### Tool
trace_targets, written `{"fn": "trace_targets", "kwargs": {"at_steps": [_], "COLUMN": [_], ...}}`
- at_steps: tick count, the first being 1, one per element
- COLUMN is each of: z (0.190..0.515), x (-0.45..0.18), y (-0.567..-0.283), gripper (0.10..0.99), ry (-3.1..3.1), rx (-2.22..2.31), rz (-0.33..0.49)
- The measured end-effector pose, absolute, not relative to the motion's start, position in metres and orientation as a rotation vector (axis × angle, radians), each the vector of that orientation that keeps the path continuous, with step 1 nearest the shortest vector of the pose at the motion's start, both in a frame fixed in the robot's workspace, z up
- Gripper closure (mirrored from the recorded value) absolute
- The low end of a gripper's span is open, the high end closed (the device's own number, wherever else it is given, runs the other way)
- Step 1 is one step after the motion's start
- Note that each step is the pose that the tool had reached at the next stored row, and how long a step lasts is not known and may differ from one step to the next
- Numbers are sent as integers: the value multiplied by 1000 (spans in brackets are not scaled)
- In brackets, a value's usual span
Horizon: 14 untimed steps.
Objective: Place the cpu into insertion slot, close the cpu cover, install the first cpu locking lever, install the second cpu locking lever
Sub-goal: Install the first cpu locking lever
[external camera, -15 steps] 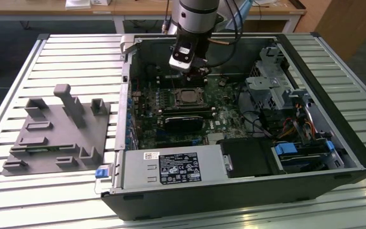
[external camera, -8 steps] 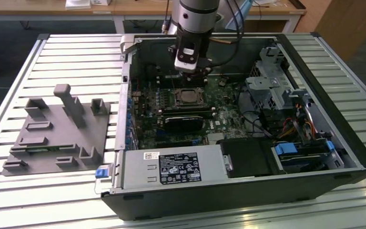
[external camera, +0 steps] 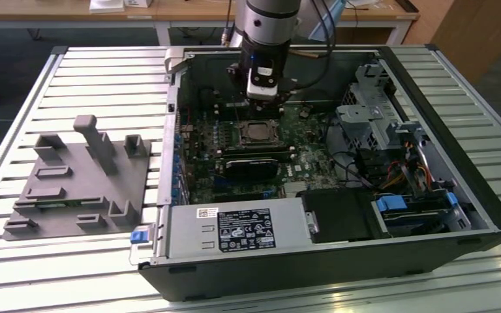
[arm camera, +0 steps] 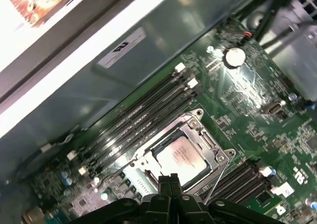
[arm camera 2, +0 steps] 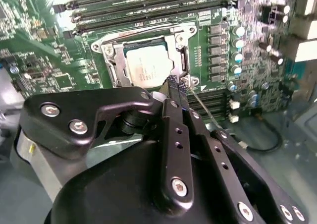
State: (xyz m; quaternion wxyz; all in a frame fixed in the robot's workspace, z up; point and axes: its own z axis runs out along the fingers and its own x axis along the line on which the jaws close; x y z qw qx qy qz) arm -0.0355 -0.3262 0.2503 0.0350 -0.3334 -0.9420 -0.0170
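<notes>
Arm point(external camera: 268, 23) upright over motherboard point(arm camera 2: 44, 60), tool point(arm camera 2: 174, 84) closed, pointing down beside cpu point(arm camera 2: 147, 65).

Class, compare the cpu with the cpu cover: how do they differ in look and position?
The cpu is a solid, pale square face; the cpu cover is an open frame with a cut-out middle. The cpu sits inside; the cpu cover rings it. Both are silvery metal and lie flat.
</notes>
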Motion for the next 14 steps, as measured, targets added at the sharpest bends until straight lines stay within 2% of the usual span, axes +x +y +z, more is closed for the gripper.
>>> {"fn": "trace_targets", "kwargs": {"at_steps": [14], "z": [250], "x": [-36], "y": [-326], "gripper": [965], "ry": [-2984], "rx": [-758], "rz": [-66]}}
